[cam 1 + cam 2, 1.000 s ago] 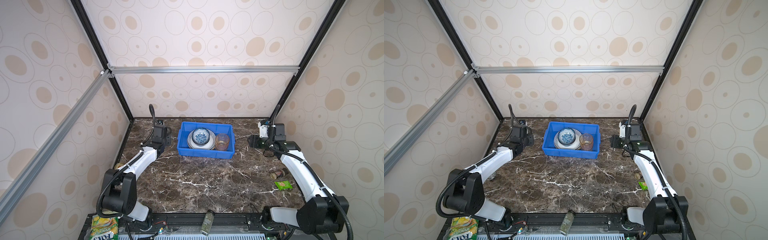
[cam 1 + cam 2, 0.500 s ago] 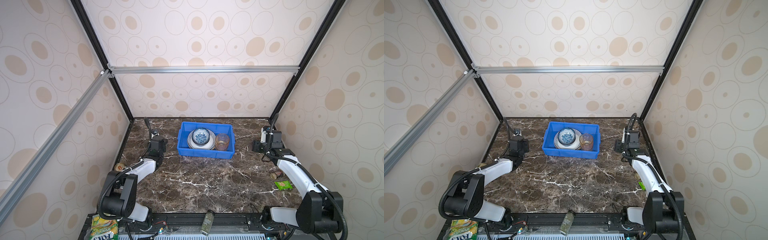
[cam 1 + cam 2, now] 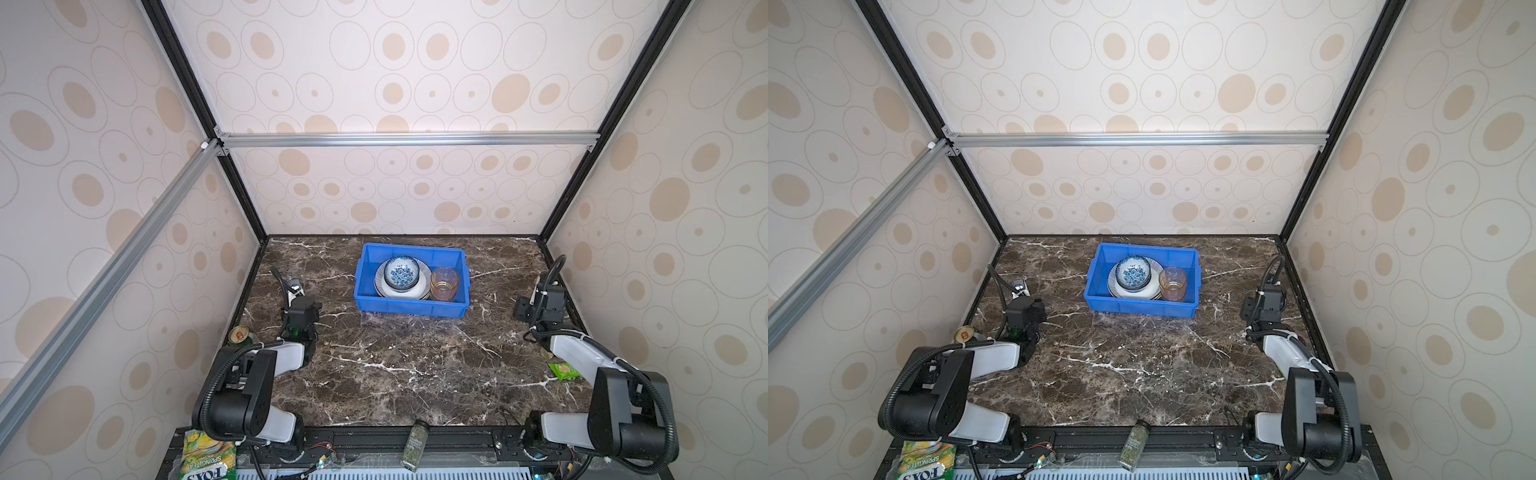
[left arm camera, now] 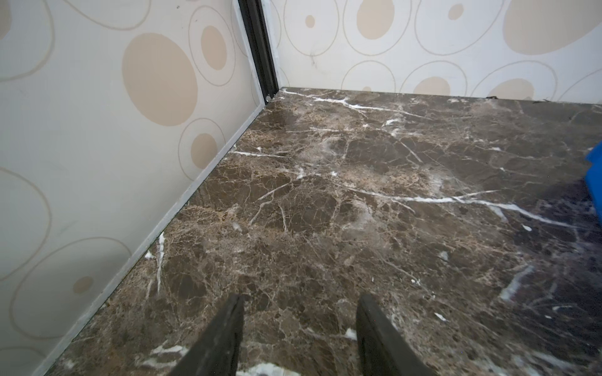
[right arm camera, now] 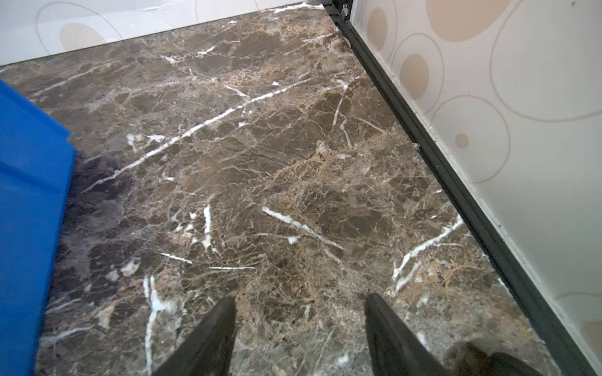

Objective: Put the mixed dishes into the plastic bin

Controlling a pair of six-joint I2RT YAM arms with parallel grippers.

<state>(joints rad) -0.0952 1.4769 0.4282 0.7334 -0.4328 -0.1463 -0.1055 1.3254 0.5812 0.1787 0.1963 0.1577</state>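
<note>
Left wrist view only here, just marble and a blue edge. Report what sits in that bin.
Observer: The blue bin holds a blue floral bowl stacked on a striped-rim plate, an amber glass tumbler upright beside them.
Operator: Now report the other arm.
Observer: The right end effector is open and empty, right of the bin, apart from it.
Operator: Name anything near my arm.
Observer: A tin can stands upright close beside the left arm.

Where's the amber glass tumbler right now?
In both top views the amber tumbler stands upright inside the blue bin, at its right end, beside the striped-rim plate carrying the blue floral bowl.
</note>
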